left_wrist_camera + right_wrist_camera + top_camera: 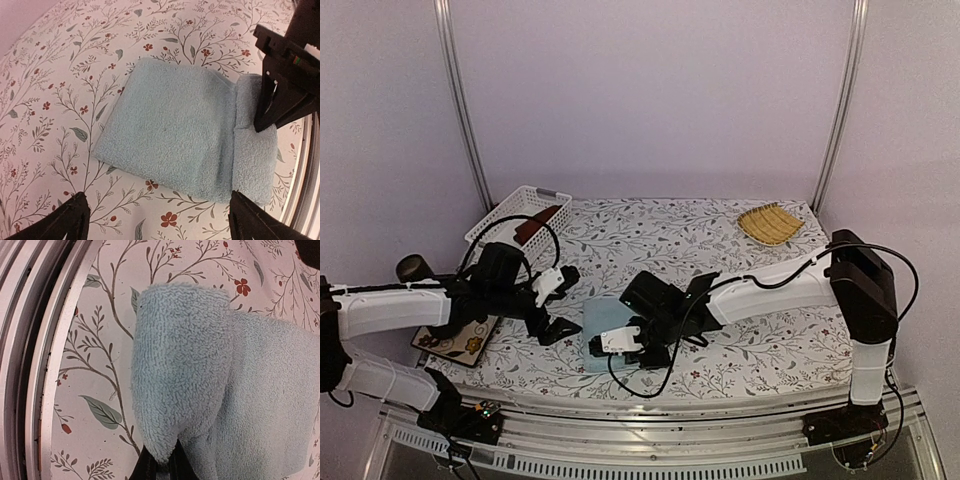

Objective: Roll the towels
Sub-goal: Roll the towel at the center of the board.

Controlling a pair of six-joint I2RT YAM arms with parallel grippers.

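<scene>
Near the front edge of the floral tablecloth (770, 340), your light blue towel (603, 322) lies mostly flat, with its near end folded up and over. Your right gripper (625, 345) has its fingers pressed together on that folded end, pinching the terry. In the right wrist view the fold hangs down to the dark fingertips (157, 467), right beside the metal rail (30, 365).

Your left gripper (563, 303) is spread wide and holds nothing, just left of the towel. In the left wrist view its fingertips (72, 220) sit at the two bottom corners, with the towel lying beyond them. You can't tell whether those tips touch the tablecloth.

Your rust-red towel (537, 226) sits in the white basket (505, 215) at back left, well apart from both grippers. A yellow woven mat (770, 222) lies at back right.
</scene>
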